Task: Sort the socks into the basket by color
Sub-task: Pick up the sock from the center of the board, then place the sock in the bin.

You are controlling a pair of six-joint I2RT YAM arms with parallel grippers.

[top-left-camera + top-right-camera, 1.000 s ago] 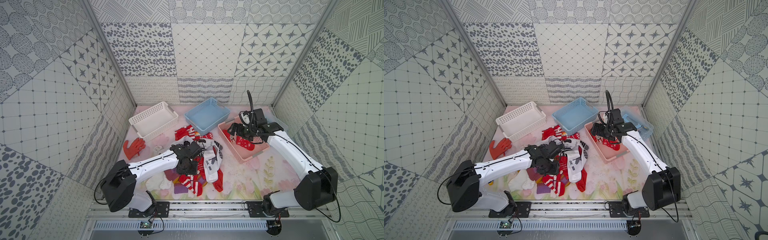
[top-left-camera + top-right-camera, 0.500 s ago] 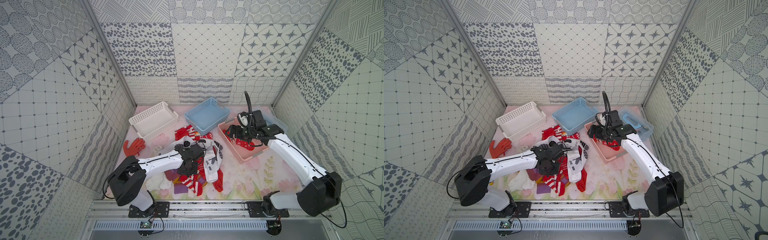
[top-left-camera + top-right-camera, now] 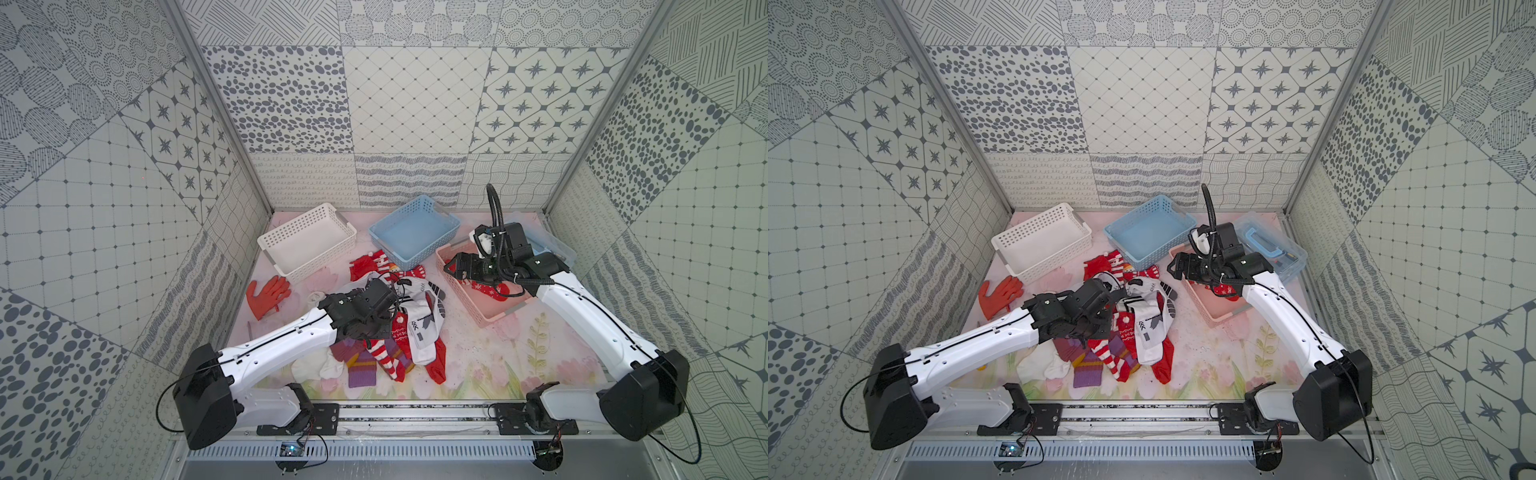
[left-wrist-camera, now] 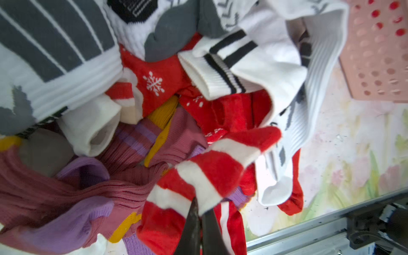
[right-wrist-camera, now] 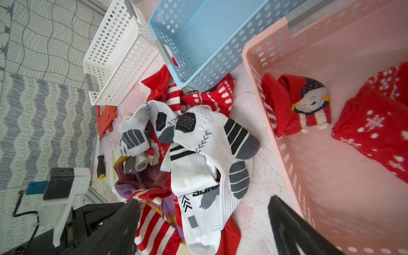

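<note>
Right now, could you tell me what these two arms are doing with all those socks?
They are sorting by colour. The left gripper is shut on a red-and-white striped sock in the mixed pile. The right gripper hangs open at the edge of the pink basket, where red socks already lie. The white basket and the blue basket hold no socks yet.

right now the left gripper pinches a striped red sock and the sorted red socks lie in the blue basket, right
No: those red socks lie in the pink basket, per the right wrist view. The left gripper does pinch the striped sock.
</note>
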